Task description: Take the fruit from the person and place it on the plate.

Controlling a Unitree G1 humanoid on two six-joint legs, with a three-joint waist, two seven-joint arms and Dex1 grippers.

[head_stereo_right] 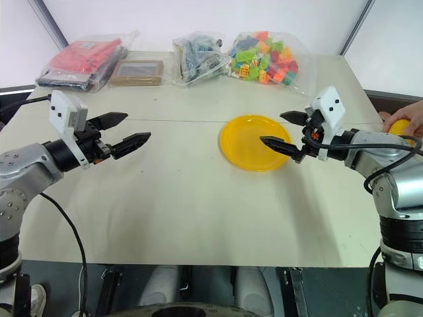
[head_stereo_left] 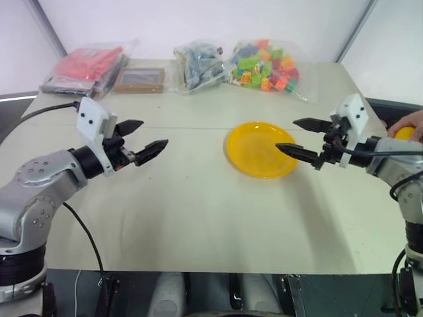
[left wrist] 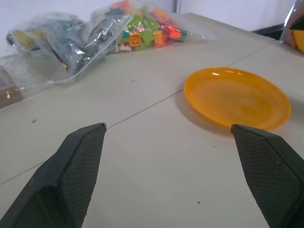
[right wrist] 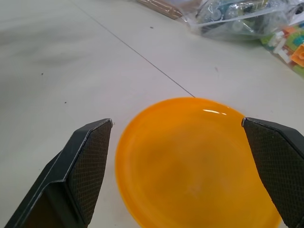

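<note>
The bright yellow plate (head_stereo_left: 261, 150) lies bare on the pale table, right of centre. At the table's right edge a person's hand (head_stereo_right: 404, 112) holds the yellow-orange fruit (head_stereo_right: 401, 127), mostly covered by the fingers. My right gripper (head_stereo_left: 286, 134) hovers open over the plate's right rim, pointing left, away from the fruit behind its wrist. Its fingers frame the plate (right wrist: 190, 161) in the right wrist view. My left gripper (head_stereo_left: 153, 133) hangs open and empty over the table's left half, pointing toward the plate (left wrist: 237, 97).
Along the far edge lie a bag of multicoloured toy blocks (head_stereo_left: 268, 65), a clear bag of dark parts (head_stereo_left: 198, 65), a flat brown box (head_stereo_left: 140, 79) and a red packet (head_stereo_left: 89, 66). Bare tabletop stretches between the grippers and toward the near edge.
</note>
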